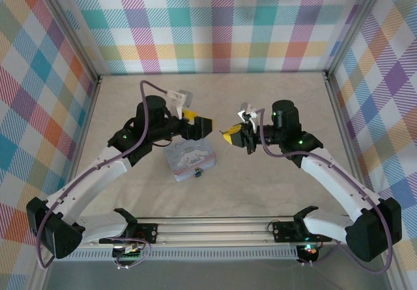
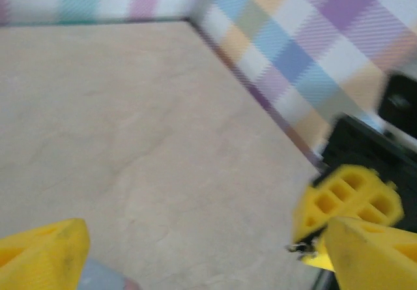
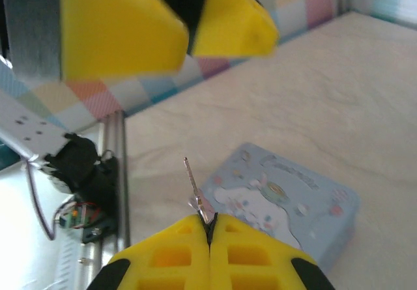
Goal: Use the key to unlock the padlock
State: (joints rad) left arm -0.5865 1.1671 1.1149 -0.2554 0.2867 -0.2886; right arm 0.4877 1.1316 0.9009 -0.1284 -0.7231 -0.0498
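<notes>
My right gripper (image 3: 210,228) is shut on the key (image 3: 193,184), a thin metal sliver that sticks out beyond the yellow fingertips. From above, this gripper (image 1: 227,136) hovers over the table at mid-height, pointing left. My left gripper (image 1: 202,122) faces it a short way off. In the left wrist view its jaws (image 2: 205,238) stand wide open with nothing between them. The padlock (image 1: 199,171) is a small dark speck at the front edge of the pale blue tin (image 1: 189,158), below and between both grippers. The key (image 2: 298,247) shows blurred beside the left gripper's right finger.
The pale blue tin (image 3: 293,199) with a white cartoon animal lies flat on the beige table (image 1: 273,186). Plaid walls close in the back and both sides. A metal rail (image 1: 215,228) with both arm bases runs along the near edge.
</notes>
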